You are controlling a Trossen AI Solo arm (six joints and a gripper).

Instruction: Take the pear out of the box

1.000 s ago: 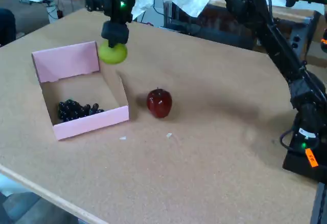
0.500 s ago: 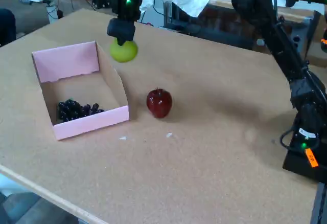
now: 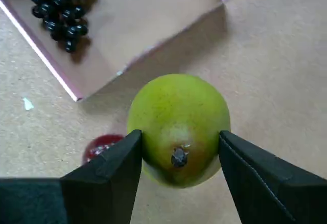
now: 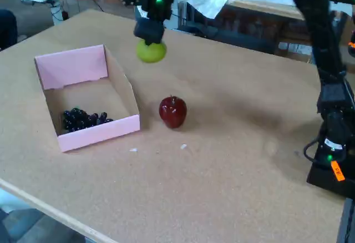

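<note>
The pear [image 4: 151, 51] hangs in the air, pinched between the two black fingers of the gripper [image 3: 179, 155]; in the wrist view the pads press its flanks w/ the stem end facing the camera. In the fixed view it's now past the box's [image 4: 72, 68] right wall, at abt 1 o'clock from the box and abt 11 o'clock from the red apple [image 4: 173, 111], well above the table [image 4: 238, 160]. A sec ago it sat right over the box's far-right corner; since then it has drifted right and a bit up, so it's fully clear of the box rim. That means the "out of the box" part looks done; what's left, I'd judge, is lowering it to bare table and letting go, pref. away from the apple so it doesn't roll into it. The grapes [image 4: 83, 119] lie in the box's near-left corner, untouched, and the apple hasn't budged.
</note>
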